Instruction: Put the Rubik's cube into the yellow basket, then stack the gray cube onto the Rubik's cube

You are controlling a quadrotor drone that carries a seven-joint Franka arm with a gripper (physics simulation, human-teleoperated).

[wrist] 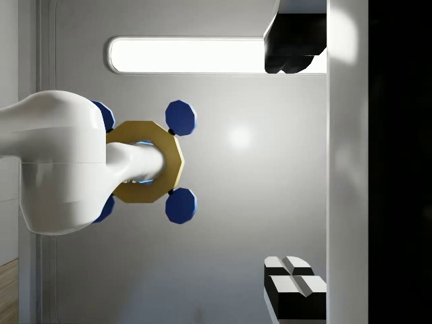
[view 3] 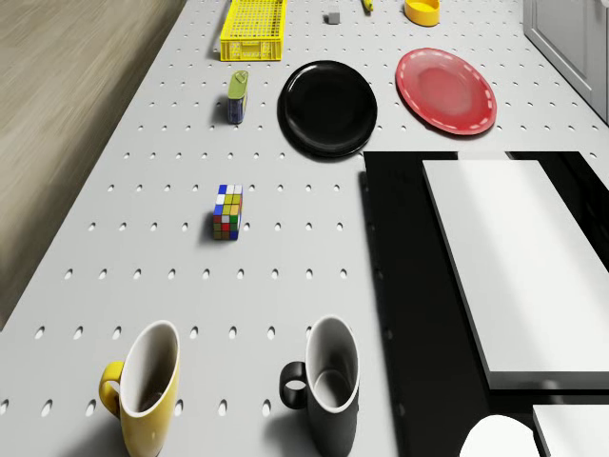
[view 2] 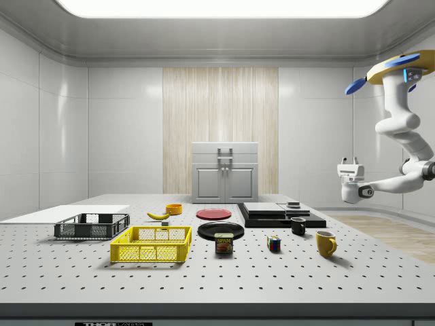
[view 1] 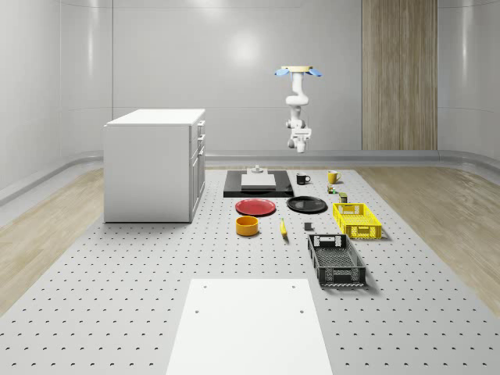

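I see the drone hovering beyond the surface's far edge; fingers parted, empty, well above the Rubik's cube at their 7 o'clock in the side view.

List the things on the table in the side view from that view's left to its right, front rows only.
Black basket → yellow basket → Spam can → Rubik's cube → black mug → yellow mug. The drone hovers high at the side view's right, its gripper above table level.
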